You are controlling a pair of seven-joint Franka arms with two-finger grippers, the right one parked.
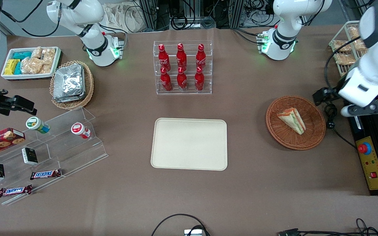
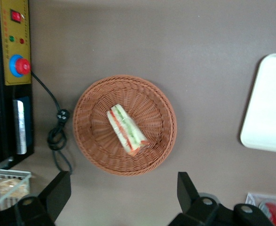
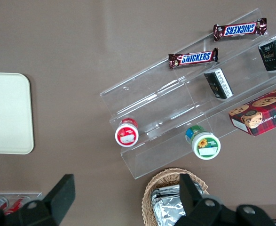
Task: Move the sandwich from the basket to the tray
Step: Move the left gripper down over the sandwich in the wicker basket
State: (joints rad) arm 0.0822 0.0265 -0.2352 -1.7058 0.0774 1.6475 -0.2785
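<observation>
Sandwich (image 1: 291, 120) in basket (image 1: 313, 137) — gripper (image 2: 123, 193) above, tray (image 1: 189, 144) apart

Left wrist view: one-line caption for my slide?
Open gripper hovers above the sandwich lying in the wicker basket, tray empty nearby.

Counts on the surface
Six red bottles (image 1: 181, 67), two Snickers bars (image 1: 45, 174), two lidded cups (image 1: 38, 125), perhaps two dark packets (image 1: 30, 155).

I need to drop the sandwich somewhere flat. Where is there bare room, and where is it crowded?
The tray is bare all over. Brown table between it and the basket holding the sandwich is free too. The bottle rack is crowded. The gripper hangs open above the basket.
</observation>
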